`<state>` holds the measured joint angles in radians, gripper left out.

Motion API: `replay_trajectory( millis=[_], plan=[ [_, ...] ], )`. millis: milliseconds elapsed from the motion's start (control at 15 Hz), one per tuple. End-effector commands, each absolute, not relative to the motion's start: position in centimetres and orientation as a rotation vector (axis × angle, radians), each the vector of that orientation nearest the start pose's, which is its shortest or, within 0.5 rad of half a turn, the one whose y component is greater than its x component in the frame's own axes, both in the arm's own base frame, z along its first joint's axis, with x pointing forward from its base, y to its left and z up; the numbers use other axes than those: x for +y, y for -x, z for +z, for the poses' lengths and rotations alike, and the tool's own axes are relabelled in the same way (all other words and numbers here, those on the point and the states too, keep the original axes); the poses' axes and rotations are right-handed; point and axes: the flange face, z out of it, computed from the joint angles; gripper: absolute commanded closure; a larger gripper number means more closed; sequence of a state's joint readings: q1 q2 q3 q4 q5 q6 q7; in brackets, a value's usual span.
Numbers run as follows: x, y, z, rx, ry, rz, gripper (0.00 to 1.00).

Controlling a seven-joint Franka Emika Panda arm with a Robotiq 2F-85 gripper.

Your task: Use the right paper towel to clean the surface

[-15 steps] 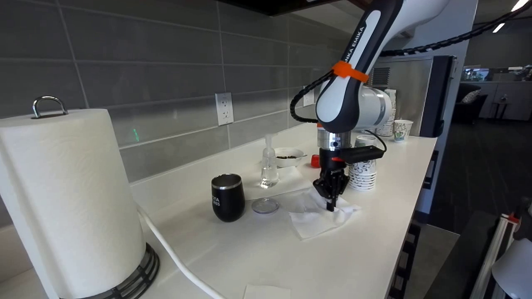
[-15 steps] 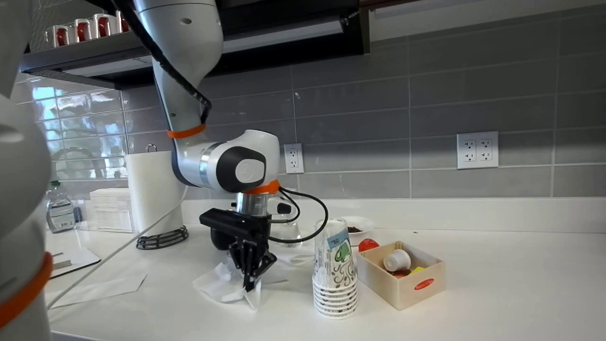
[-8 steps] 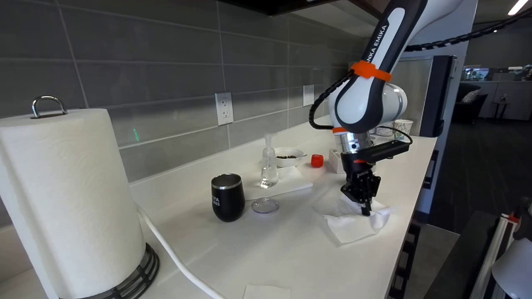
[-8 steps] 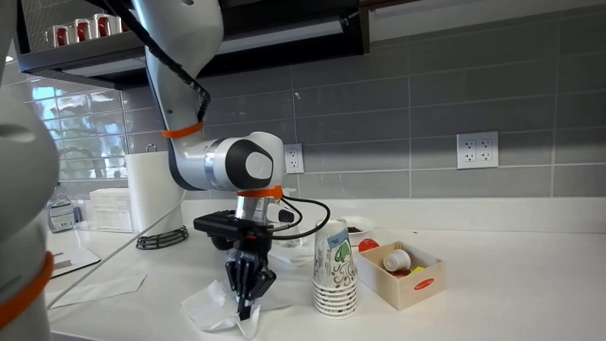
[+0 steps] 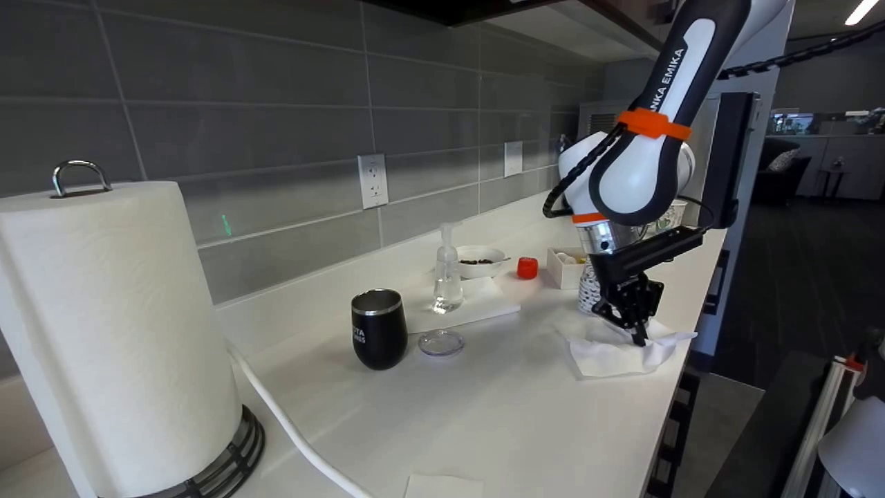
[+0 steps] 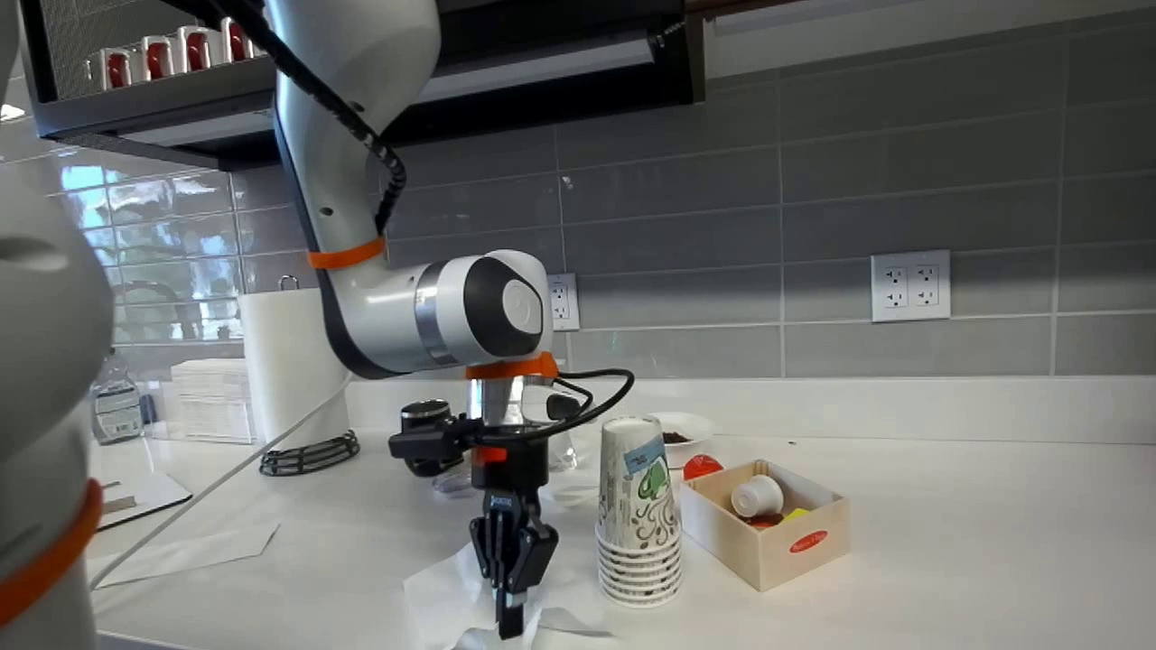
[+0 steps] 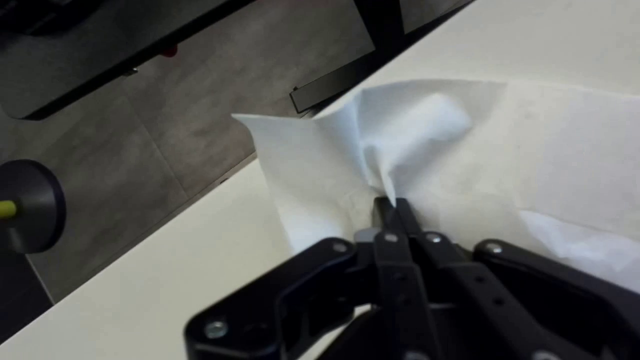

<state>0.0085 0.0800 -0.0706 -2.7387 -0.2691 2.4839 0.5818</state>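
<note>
The white paper towel [image 5: 608,358] lies spread and crumpled on the off-white countertop [image 5: 498,429]. It also shows in an exterior view [image 6: 442,591] and in the wrist view [image 7: 320,165]. My gripper [image 5: 639,339] points down and is shut on a pinched fold of the towel. In the wrist view the fingertips [image 7: 392,207] are together with a fold of towel standing up at them. In an exterior view the fingertips [image 6: 508,623] are low, at or just above the countertop [image 6: 948,524]. One towel corner reaches out past the counter's front edge in the wrist view.
A stack of paper cups [image 6: 638,515] stands close beside the gripper, with a wooden box [image 6: 804,542] beyond. Behind are a soap bottle [image 5: 448,277] on another white sheet [image 5: 484,304], a bowl [image 5: 479,266], a red object [image 5: 527,268], a black mug [image 5: 379,332] and a clear lid [image 5: 441,342].
My gripper has dragged the towel across the countertop toward the front edge, then a little toward the cup stack's side. The wrist has tilted. The other objects stay where they were.
</note>
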Motion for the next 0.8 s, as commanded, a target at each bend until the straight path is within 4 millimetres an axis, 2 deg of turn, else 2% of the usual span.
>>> replay_trajectory(
  millis=[0, 467, 733],
  plan=[
    [-2.5, -36.7, 19.1, 0.731, 3.303, 0.315, 1.00],
    [-0.6, -41.3, 19.8, 0.643, 3.344, 0.180, 1.00],
    [0.3, -43.6, 18.9, 0.585, 3.345, 0.152, 1.00]
  ],
)
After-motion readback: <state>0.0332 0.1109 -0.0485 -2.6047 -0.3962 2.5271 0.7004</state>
